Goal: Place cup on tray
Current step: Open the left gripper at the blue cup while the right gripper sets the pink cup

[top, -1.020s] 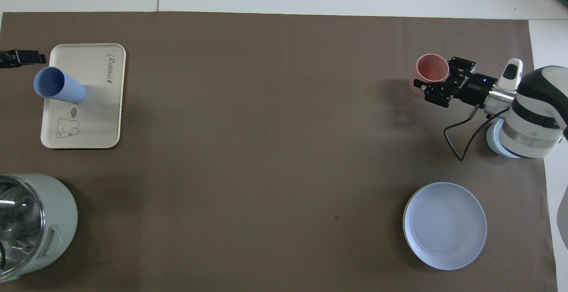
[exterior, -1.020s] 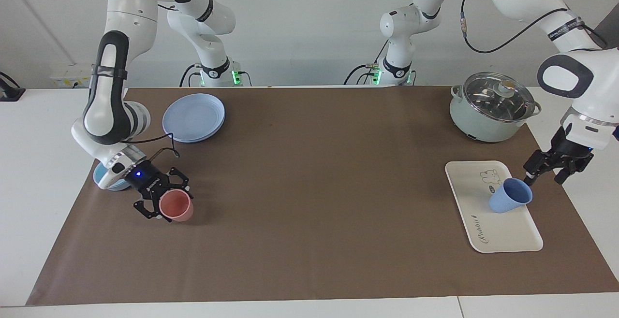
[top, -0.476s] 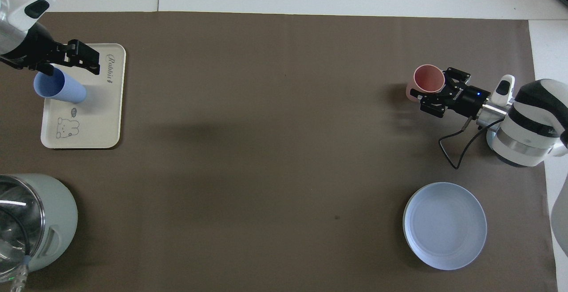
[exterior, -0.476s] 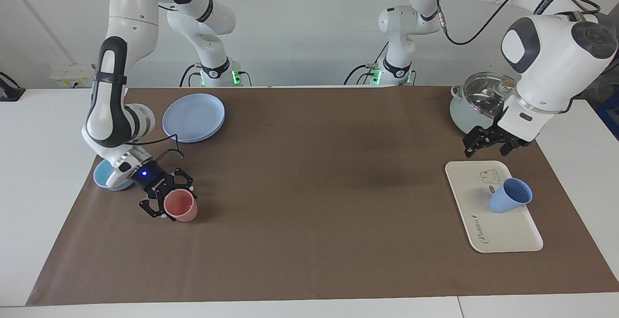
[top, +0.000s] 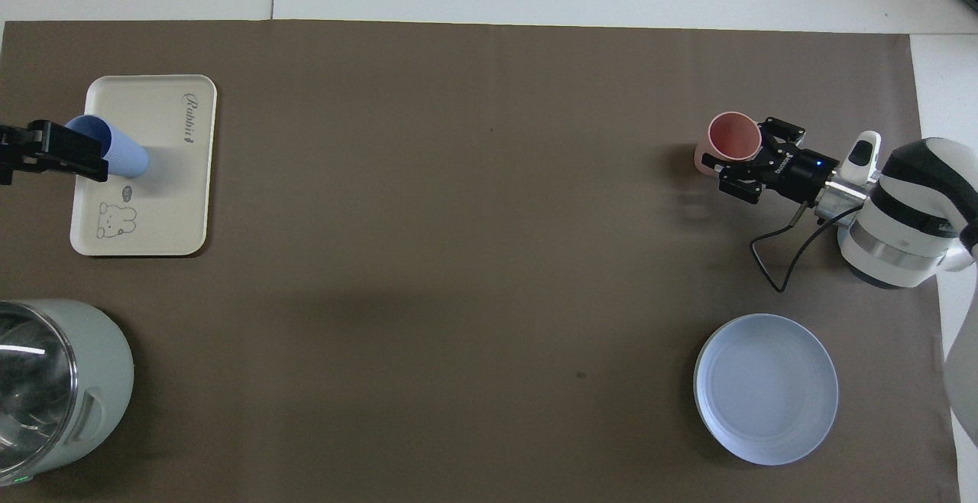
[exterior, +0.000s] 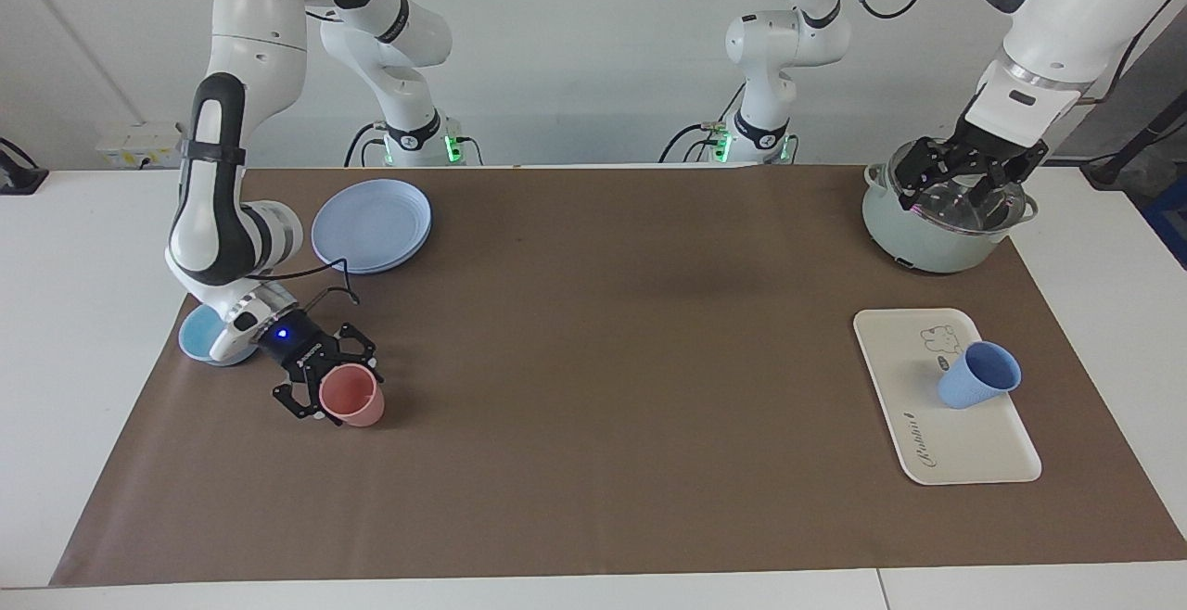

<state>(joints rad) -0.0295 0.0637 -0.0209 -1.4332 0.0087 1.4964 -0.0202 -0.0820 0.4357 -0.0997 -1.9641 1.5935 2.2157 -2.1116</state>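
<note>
The blue cup (exterior: 978, 386) (top: 126, 157) stands on the cream tray (exterior: 974, 452) (top: 160, 197), near its middle, and nothing holds it. My left gripper (exterior: 955, 191) (top: 84, 159) hangs open and empty, raised high over the tray; in the overhead view it overlaps the cup's rim. My right gripper (exterior: 326, 394) (top: 737, 170) is low at the right arm's end of the table, shut on the rim of a pink cup (exterior: 352, 397) (top: 730, 140).
A pale green pot with a glass lid (exterior: 946, 221) (top: 53, 381) stands nearer to the robots than the tray. A round blue plate (exterior: 371, 225) (top: 765, 388) and a light-blue bowl (exterior: 199, 341) lie near the right arm.
My left gripper has risen from beside the cup and tray to high over the tray. My right gripper has shifted slightly toward the table's middle with the pink cup. The blue cup has stayed put.
</note>
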